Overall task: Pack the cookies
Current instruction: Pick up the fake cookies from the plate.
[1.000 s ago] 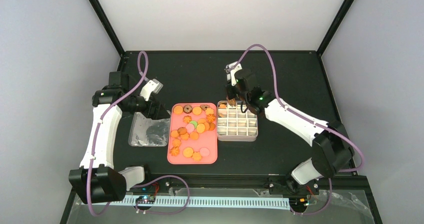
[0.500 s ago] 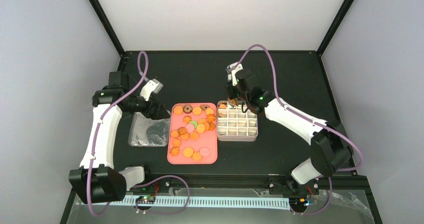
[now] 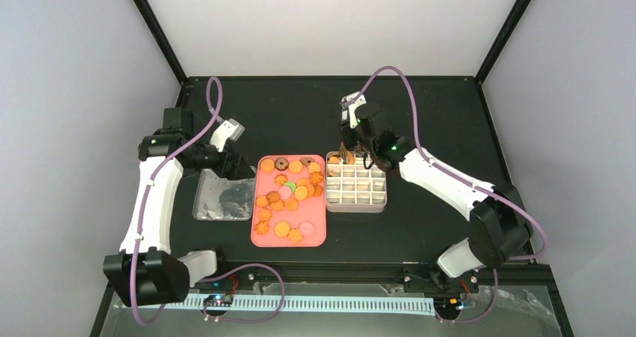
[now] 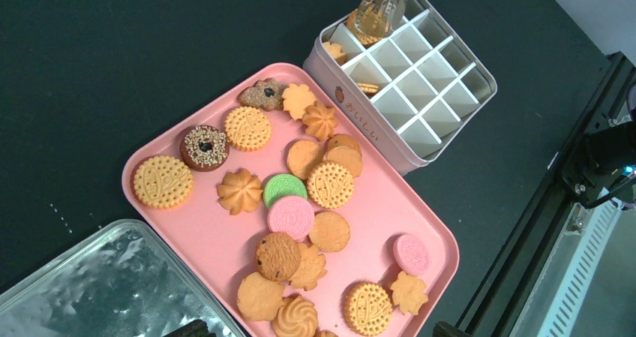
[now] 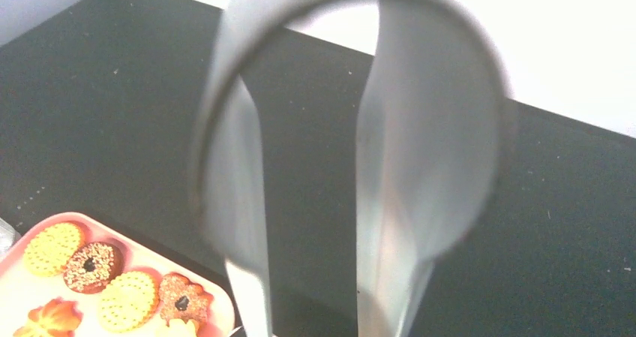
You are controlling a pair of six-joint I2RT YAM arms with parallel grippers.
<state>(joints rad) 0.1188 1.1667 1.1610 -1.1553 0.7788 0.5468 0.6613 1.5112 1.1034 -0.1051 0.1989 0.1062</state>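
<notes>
Step in hand: judged to be the drop of one golden round cookie [image 4: 364,28], seen at the tips of the looped silver metal tongs [image 5: 427,164], into a far-row cell of the white gridded square tin [image 4: 352,115].
Target cell: far row of the tin, second from the side touching or just beside the pink rectangular tray [image 4: 375,209].
Right fingers: right gripper [image 3: 351,138] clasped on the tongs; blades stood apart in the right wrist view, tips cut off below that frame.
Left fingers: left gripper [image 3: 229,166] spread wide with nothing between, hung above the shiny silver lid [image 4: 97,284] on the black table [image 4: 112,67].
Cookies [image 4: 289,217]: nearly all lay loose on the tray, several overlapped near its middle; two small golden pieces sat in tin cells along the tray-side wall; other cells looked empty.
Progress: judged early, most of the packing not yet done.
Doing it well: tips wanted low inside the cell walls before letting go, so the cookie would land flat rather than on a divider.
Release: best eased gently, blades parted just enough to free the cookie.
Lift-out: best straight up, clear of the dividers, before swinging toward the tray.
Risk: cookie could lodge tilted on a divider or tip into a neighbouring cell.
Unclear: whether the cookie was pinched or already free.
</notes>
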